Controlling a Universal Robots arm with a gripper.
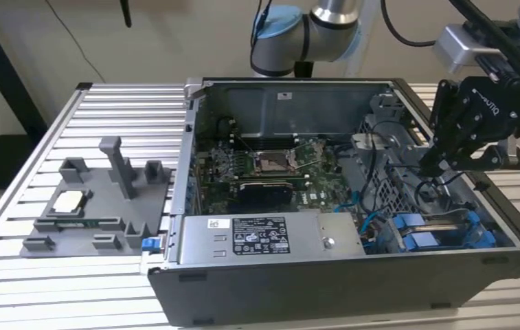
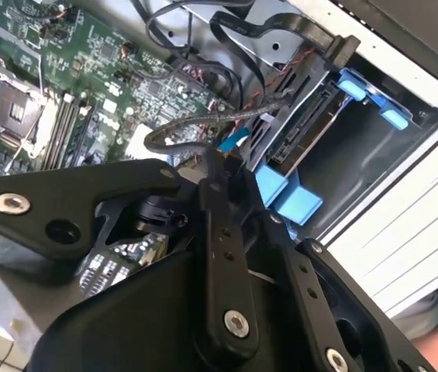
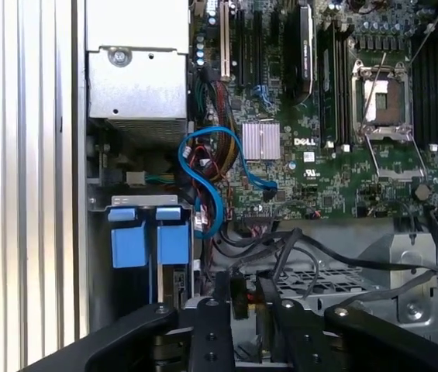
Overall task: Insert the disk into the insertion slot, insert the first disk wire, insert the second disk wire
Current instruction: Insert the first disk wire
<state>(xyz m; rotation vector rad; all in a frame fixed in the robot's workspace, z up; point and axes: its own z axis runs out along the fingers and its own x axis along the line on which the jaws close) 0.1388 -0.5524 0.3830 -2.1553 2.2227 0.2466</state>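
Disk [image 2: 305, 133] is judged seated in the slot [image 2: 366, 167]; a black wire [image 2: 235, 140] is clamped by the gripper [image 2: 222, 167], not yet plugged.

A Universal Robots arm [image 1: 338, 10] of brushed silver tubing, with a rounded joint [image 1: 278, 31] capped in pale blue. Black cables [image 1: 397, 24] run beside its upper part. At the wrist sits a light grey, boxy bracket [image 1: 466, 45]. The gripper [image 1: 432, 165] is matt black, with white lettering [image 1: 490, 104] on one face. In both wrist views its body is made of flat black linkage bars [image 3: 211, 333] with rounded ends and rows of small holes. Silver screw heads [image 2: 236, 324] sit in round recesses at the pivots.
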